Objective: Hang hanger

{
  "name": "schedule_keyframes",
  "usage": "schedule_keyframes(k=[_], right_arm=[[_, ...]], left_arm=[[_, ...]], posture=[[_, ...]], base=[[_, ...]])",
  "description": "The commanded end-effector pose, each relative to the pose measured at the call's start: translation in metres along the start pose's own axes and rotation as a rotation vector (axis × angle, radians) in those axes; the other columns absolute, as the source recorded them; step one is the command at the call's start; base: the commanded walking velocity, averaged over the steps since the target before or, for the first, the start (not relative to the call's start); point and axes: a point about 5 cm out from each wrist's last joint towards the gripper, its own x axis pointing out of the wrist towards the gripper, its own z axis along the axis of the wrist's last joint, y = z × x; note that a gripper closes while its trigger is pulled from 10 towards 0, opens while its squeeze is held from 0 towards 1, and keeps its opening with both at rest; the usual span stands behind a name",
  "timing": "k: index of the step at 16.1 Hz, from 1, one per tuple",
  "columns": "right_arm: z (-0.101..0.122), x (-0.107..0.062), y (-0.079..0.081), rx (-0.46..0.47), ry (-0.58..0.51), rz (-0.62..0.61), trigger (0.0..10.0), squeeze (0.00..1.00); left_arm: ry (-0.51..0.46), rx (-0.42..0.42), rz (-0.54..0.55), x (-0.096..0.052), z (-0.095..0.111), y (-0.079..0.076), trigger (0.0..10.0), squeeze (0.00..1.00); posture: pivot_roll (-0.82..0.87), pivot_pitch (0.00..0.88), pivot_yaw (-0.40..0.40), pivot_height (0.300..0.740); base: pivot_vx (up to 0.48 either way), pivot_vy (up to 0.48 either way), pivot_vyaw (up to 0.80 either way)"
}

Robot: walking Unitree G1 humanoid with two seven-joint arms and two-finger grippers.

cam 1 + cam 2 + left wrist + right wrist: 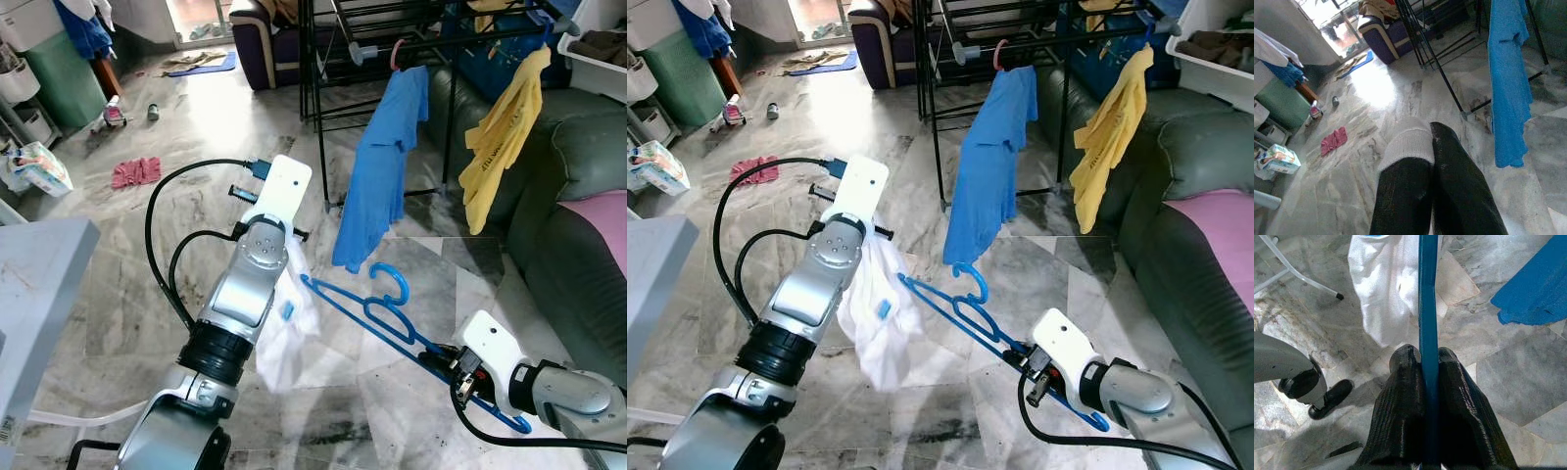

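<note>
R gripper (1429, 363) low w/ forearm reaching in, jaws pinching blue hanger (377, 311) over floor. L gripper (1432, 142) raised mid-scene, jaws pressed on white cloth (286, 323), hanger's end beside it.

Head stereo pair looks down — wrist cameras sit close along fingers.

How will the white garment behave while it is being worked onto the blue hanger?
Probably floppy: the white garment droops in loose folds from the left hand, pinched at one edge. It likely swings and needs spreading. The blue hanger, clamped in the right hand, looks thin and stiff but might twist.
</note>
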Motion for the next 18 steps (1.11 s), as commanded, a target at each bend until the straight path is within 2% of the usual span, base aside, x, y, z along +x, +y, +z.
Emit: schedule_keyframes(k=[1,5,7,9,13,18], right_arm=[[0.004,0.001,0.002,-0.013,-0.025,0.009,10.0,0.00],[0.020,-0.011,-0.003,-0.047,-0.074,0.005,10.0,0.00],[0.026,-0.018,-0.002,-0.041,-0.090,0.043,10.0,0.00],[0.028,-0.025,0.011,-0.011,-0.096,0.153,10.0,0.00],[0.026,-0.014,0.016,-0.006,-0.093,0.163,10.0,0.00],[0.027,-0.012,0.014,-0.019,-0.081,0.150,10.0,0.00]], left_arm=[[-0.026,0.007,0.008,-0.002,0.006,0.004,10.0,0.00],[0.025,0.072,0.075,0.005,-0.009,0.008,10.0,0.00],[0.040,0.076,0.090,0.008,-0.014,0.010,10.0,0.00],[0.046,0.075,0.074,0.012,-0.015,0.007,10.0,0.00],[0.008,0.069,0.052,0.011,-0.003,-0.001,10.0,0.00],[0.002,0.074,0.068,0.009,-0.007,0.006,10.0,0.00]], posture=[[-0.07,0.049,0.099,0.740],[-0.07,0.052,0.103,0.740],[-0.08,0.052,0.106,0.740],[-0.09,0.054,0.109,0.740],[-0.08,0.052,0.112,0.740],[-0.08,0.052,0.102,0.740]], base=[[0.000,0.000,0.00],[0.000,0.000,0.00],[0.000,0.000,0.00],[0.000,0.000,0.00],[0.000,0.000,0.00],[0.000,0.000,0.00]])
